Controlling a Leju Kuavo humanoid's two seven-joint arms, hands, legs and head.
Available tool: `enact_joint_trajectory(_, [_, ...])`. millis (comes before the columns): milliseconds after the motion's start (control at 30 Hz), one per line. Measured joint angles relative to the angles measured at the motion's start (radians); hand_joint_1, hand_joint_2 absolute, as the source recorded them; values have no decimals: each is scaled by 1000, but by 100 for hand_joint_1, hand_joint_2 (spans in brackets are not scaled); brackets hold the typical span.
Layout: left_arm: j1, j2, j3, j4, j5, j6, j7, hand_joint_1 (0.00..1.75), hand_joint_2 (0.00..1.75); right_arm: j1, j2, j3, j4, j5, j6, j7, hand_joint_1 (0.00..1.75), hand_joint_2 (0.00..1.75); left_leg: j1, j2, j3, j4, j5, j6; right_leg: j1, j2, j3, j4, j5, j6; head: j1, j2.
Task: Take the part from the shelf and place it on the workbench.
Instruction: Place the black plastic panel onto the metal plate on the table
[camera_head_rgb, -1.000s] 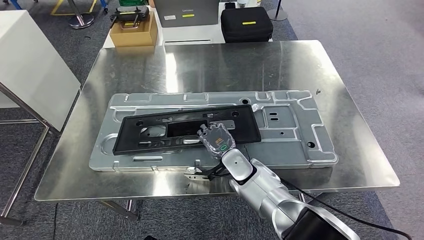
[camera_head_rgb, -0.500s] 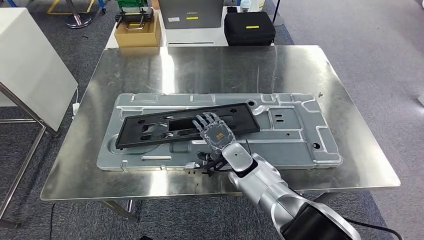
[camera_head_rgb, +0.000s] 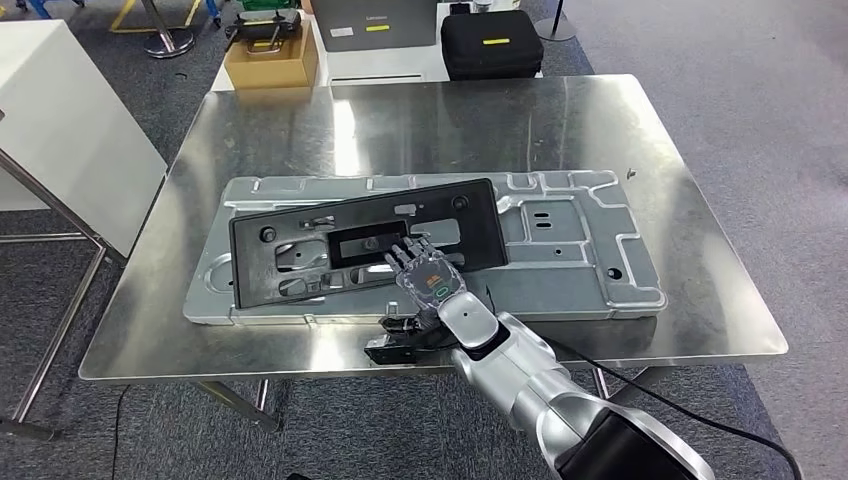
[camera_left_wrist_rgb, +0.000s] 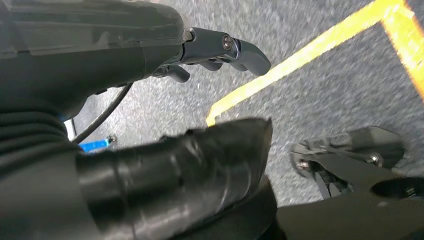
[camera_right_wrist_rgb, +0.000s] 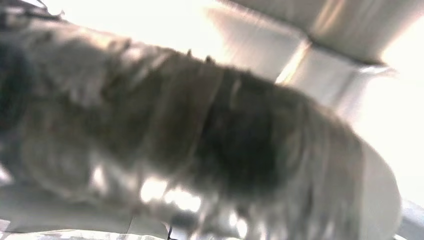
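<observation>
At the far left of your head view sits a white panel (camera_head_rgb: 70, 130) on a metal frame, well apart from the work. Next comes the steel workbench (camera_head_rgb: 250, 120), and on it the big grey stamped plate (camera_head_rgb: 580, 250) lying flat. The black part (camera_head_rgb: 300, 245) now lies on top of that plate, toward its left half, long side running across the bench. Compared with a second ago, it sits slightly less square to the plate and is still slanted across it. Some of that shift may be the camera moving, since the whole scene has slid a little.

Further right, your right hand (camera_head_rgb: 425, 275) reaches in from the near edge of the bench. Its fingers (camera_head_rgb: 408, 252) are stretched out and spread, resting over or just above the near edge of the black part. A second ago they looked curled at that edge; now they grip nothing you can make out. The right wrist view is too blurred to confirm contact.

Your left hand (camera_left_wrist_rgb: 150, 45) hangs beside the body over grey floor, fingers loosely apart, holding nothing.

Judging from this, the placing looks essentially done: the part is down on the bench and released. What remains is to draw the right hand back without dragging the part along.
</observation>
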Motion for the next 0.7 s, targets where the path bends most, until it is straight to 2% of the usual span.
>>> enact_joint_trajectory(33, [1,0,1,0,0,-5,0,0,0,1,0,0,0,1,-13,3,0,0,0,0,24,-22,11,0,0,0,-11,3,6,1,0,0])
enact_joint_trajectory(100, [1,0,2,0,-2,-13,0,0,0,3,0,0,0,10,-53,18,0,0,0,1,112,-152,52,3,-1,0,-29,12,17,8,0,0])
enact_joint_trajectory(133, [1,1,2,0,-4,-16,0,0,0,6,-1,0,0,22,-91,37,0,0,-1,0,147,-211,68,7,1,0,-34,16,23,13,0,0])
enact_joint_trajectory(167, [0,1,2,0,-6,-19,1,0,0,11,-1,0,-1,40,-147,64,0,0,-3,-1,167,-249,77,12,2,0,-38,18,28,20,1,0])
enact_joint_trajectory(267, [4,-1,2,0,-14,-22,8,0,0,36,-5,0,-20,119,-358,183,0,0,-9,-2,164,-260,96,32,3,1,-40,12,49,40,3,0])
enact_joint_trajectory(300, [6,-2,3,0,-16,-23,10,0,0,46,-10,0,-37,147,-404,221,0,0,-8,0,159,-262,106,40,2,3,-44,15,43,45,3,0])
enact_joint_trajectory(333, [7,-4,3,0,-17,-24,12,0,0,58,-16,0,-59,172,-429,252,0,0,-7,2,152,-265,118,49,0,5,-53,33,19,49,3,0])
enact_joint_trajectory(367, [7,-6,3,0,-19,-26,13,0,0,69,-24,0,-85,190,-438,274,0,0,-5,5,142,-267,131,56,-1,7,-67,71,-24,53,3,0])
enact_joint_trajectory(433, [7,-10,3,0,-25,-33,14,0,0,94,-41,0,-143,210,-444,314,0,0,-7,7,115,-266,153,65,-3,8,-101,192,-128,57,3,0])
enact_joint_trajectory(467, [8,-11,3,0,-29,-36,15,0,0,106,-50,0,-173,212,-444,337,0,0,-8,7,99,-264,163,65,-4,8,-112,252,-158,59,3,0])
enact_joint_trajectory(500, [9,-12,3,0,-31,-40,16,0,0,115,-60,0,-202,214,-445,361,0,0,-10,7,83,-262,172,65,-4,8,-111,289,-166,60,3,0])
enact_joint_trajectory(533, [10,-13,3,0,-33,-42,16,0,0,122,-69,1,-225,214,-445,382,0,0,-11,7,67,-259,182,65,-4,8,-93,294,-155,60,3,0])
enact_joint_trajectory(567, [10,-14,3,0,-34,-43,17,0,0,126,-77,2,-248,215,-445,398,0,0,-12,7,52,-256,191,63,-4,8,-58,265,-133,57,3,0])
enact_joint_trajectory(600, [10,-16,3,0,-35,-45,17,0,0,128,-84,4,-267,215,-445,407,0,0,-13,7,40,-254,200,61,-3,8,-6,205,-115,52,3,0])
enact_joint_trajectory(633, [10,-17,3,0,-35,-47,17,0,0,130,-89,7,-287,215,-445,412,0,0,-15,7,30,-253,207,57,0,9,50,130,-111,46,3,0])
enact_joint_trajectory(667, [10,-18,3,0,-35,-49,18,0,0,131,-91,9,-304,215,-445,416,0,0,-16,7,24,-253,216,52,2,9,92,69,-113,41,2,0])
enact_joint_trajectory(700, [10,-20,3,0,-35,-51,18,0,0,131,-94,13,-318,215,-445,418,0,0,-15,8,22,-254,224,46,6,10,119,26,-119,37,3,0])
